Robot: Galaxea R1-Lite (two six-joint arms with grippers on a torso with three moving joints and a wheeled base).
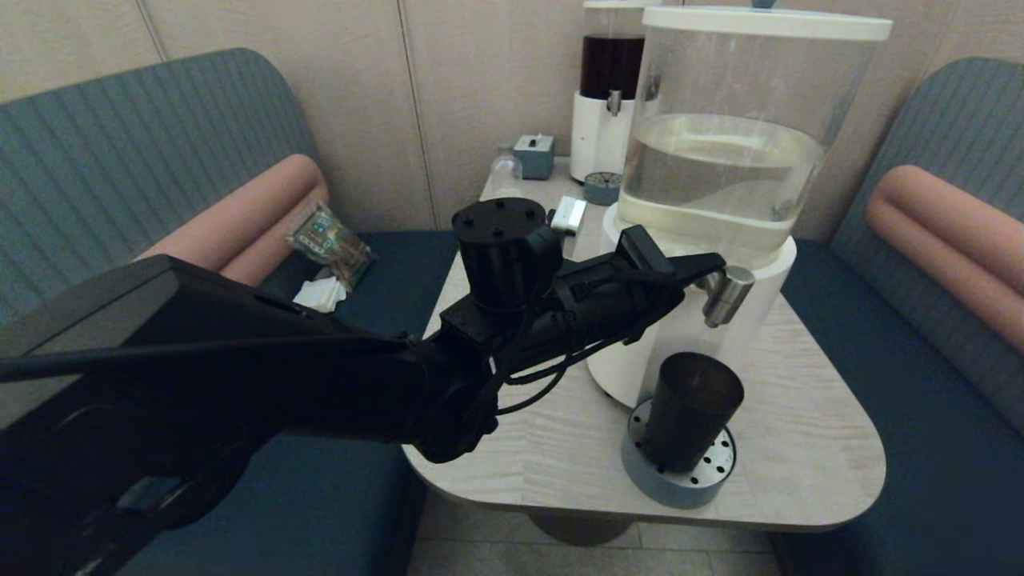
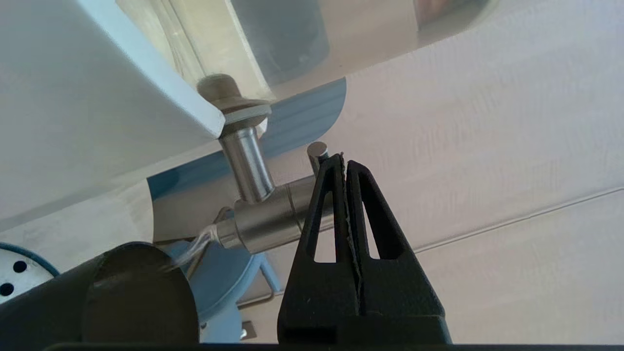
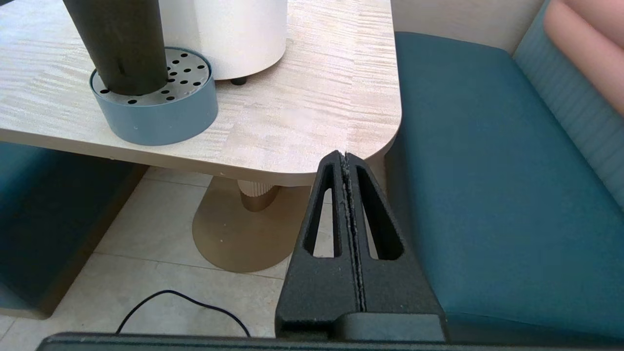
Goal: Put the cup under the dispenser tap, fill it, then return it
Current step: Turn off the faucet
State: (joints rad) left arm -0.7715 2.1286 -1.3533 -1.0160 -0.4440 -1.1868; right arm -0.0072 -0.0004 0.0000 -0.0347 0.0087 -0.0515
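Note:
The dark tapered cup (image 1: 690, 408) stands upright on a round blue-grey drip tray (image 1: 680, 484), right below the brushed-steel dispenser tap (image 1: 728, 294) of the big clear-tank dispenser (image 1: 720, 160). My left gripper (image 1: 716, 260) is shut with nothing between its fingers, and its tip rests against the top of the tap. In the left wrist view the shut left gripper (image 2: 343, 158) touches a small steel pin on the tap (image 2: 263, 222), and a thin clear stream (image 2: 195, 246) runs toward the cup (image 2: 131, 292). My right gripper (image 3: 345, 156) is shut and empty, low off the table's near right corner.
A second dispenser with dark liquid (image 1: 610, 88), a small clear bottle (image 1: 506, 172), a blue-grey box (image 1: 534, 154) and a white item (image 1: 569, 214) stand at the back of the table (image 1: 800, 416). Upholstered benches flank it. A snack packet (image 1: 330, 240) lies on the left bench.

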